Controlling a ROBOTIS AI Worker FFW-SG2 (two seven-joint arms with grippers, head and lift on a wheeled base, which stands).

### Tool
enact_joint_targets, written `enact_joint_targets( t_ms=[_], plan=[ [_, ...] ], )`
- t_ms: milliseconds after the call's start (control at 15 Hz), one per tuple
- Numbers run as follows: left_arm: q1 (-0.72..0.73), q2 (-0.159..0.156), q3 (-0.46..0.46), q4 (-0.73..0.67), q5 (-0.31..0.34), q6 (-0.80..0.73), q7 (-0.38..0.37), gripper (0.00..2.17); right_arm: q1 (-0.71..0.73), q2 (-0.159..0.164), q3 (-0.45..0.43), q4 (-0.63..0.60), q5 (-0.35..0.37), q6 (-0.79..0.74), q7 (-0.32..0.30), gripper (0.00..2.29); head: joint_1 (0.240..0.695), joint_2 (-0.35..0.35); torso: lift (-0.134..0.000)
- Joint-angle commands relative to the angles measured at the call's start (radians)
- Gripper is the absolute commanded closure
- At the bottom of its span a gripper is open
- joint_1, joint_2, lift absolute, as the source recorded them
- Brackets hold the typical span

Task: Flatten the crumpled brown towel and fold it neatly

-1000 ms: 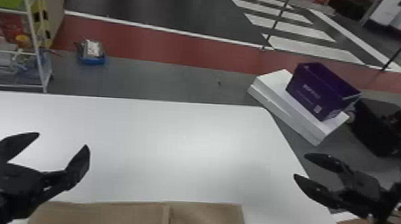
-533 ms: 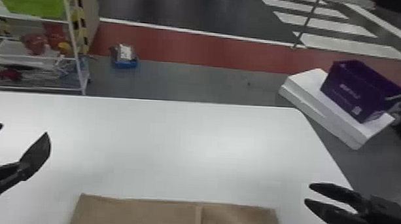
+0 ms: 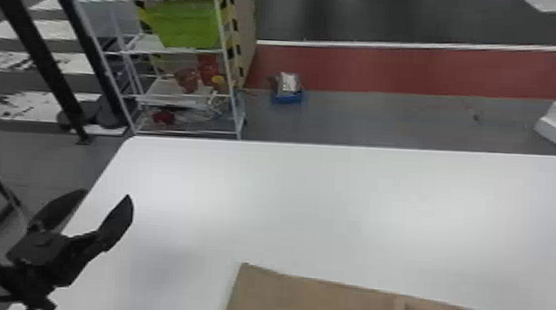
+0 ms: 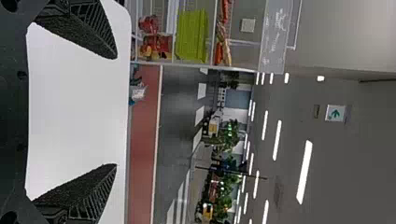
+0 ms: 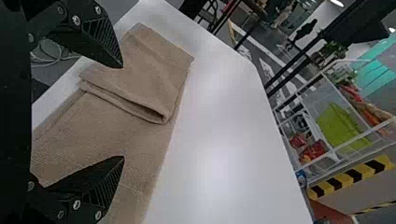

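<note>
Head view has swung leftward, and the partly folded brown towel (image 3: 319,304) lies on the table (image 3: 333,205), long axis seemingly side to side, right of the spread, empty left gripper (image 3: 107,194), apparently nearer the likewise spread, empty right gripper (image 5: 123,112).

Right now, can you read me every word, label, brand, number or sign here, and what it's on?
No word, brand or number can be read.
High sign: a green mark on white, too small for any wording.
Pale panel by the shelf: white markings, too faint to read.
Brown towel: no print that I can see.
</note>
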Motion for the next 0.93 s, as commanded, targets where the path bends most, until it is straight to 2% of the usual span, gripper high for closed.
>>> enact_joint_targets(
  t_ms=[0,200,533,733,867],
  plan=[
    [0.001,-0.003,0.02,0.0,0.001,0.013,-0.012,0.06,-0.023,0.006,0.027,-0.062,-0.016,0.159,-0.066,0.22,0.695,0.199,-0.124],
    [0.001,-0.003,0.028,0.002,-0.005,0.037,-0.022,0.06,-0.111,0.026,0.079,-0.086,-0.025,0.293,-0.16,0.29,0.695,0.244,-0.124],
    [-0.006,-0.003,0.033,0.009,-0.002,0.052,-0.023,0.06,-0.29,0.048,0.226,-0.026,0.037,0.293,-0.263,0.29,0.695,0.276,-0.124],
    [-0.019,-0.003,0.036,0.012,-0.024,0.083,-0.026,0.07,-0.345,0.037,0.281,0.006,0.036,0.293,-0.316,0.29,0.695,0.282,-0.124],
    [-0.024,-0.003,0.043,0.012,-0.021,0.089,-0.035,0.07,-0.353,0.022,0.289,0.012,-0.018,0.293,-0.326,0.29,0.695,0.283,-0.124]
  ],
)
